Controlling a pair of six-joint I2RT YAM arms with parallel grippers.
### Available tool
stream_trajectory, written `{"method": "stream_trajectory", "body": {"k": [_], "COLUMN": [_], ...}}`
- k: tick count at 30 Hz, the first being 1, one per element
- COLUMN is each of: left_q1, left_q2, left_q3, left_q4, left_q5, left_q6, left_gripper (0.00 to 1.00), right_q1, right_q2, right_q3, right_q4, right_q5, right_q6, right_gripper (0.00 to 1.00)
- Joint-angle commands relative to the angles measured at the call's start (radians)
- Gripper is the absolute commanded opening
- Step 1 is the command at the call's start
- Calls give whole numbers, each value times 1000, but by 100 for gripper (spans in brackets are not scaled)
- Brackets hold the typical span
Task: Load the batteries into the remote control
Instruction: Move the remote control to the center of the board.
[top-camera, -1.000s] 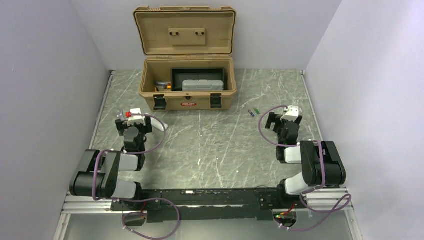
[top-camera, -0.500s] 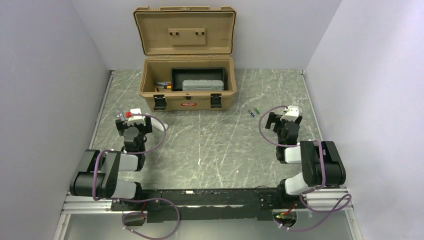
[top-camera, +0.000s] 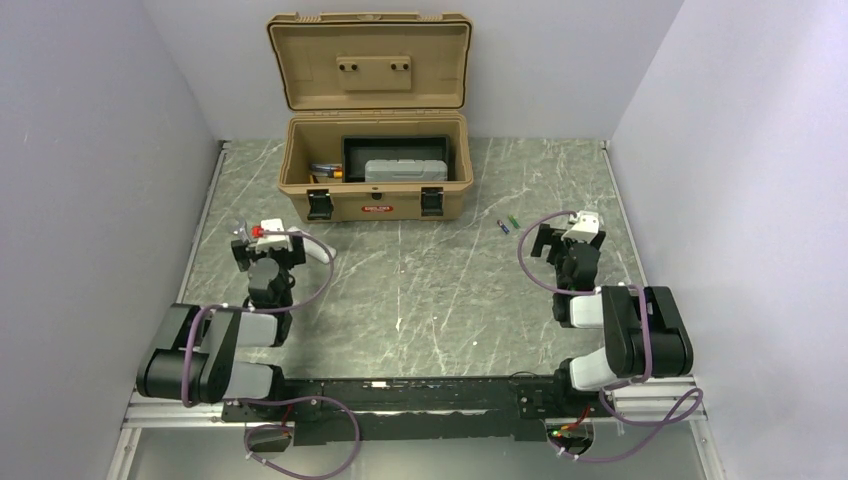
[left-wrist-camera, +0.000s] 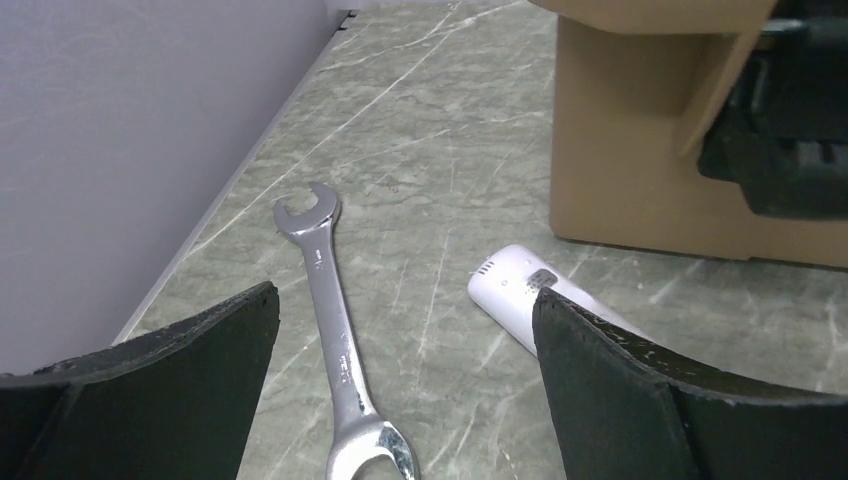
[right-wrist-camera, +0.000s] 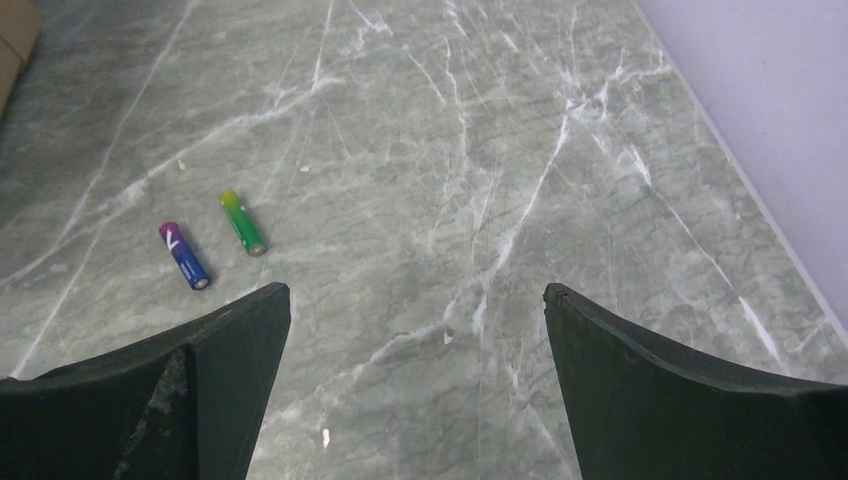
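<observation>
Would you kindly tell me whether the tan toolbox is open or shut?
Open: the toolbox has its lid raised, with a black tray and grey case visible inside.

Pale lilac walls (top-camera: 90, 150) enclose a grey-green marbled tabletop (top-camera: 440, 290), evenly lit, perhaps from overhead

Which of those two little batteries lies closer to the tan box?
The purple battery. The green battery lies right beside it, on the side away from the box.
</observation>
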Motion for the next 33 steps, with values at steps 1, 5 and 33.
{"method": "stream_trajectory", "body": {"k": [1, 5, 33], "left_q1": [-46, -111, -54], "left_q2": [-19, -133, -611], "left_q3": [-61, 4, 647], "left_q4": [200, 7, -1841], "left_q5": [-55, -189, -63], "left_q6": [48, 81, -716], "left_gripper": [99, 99, 99], "right_q1": [-1, 3, 11], "right_q2": [-88, -182, -271], "right_q3": [12, 52, 412], "right_q4": [-29, -186, -1002], "right_q5": [10, -13, -99], "right_q6": [11, 17, 463], "right_gripper": [100, 100, 99]}}
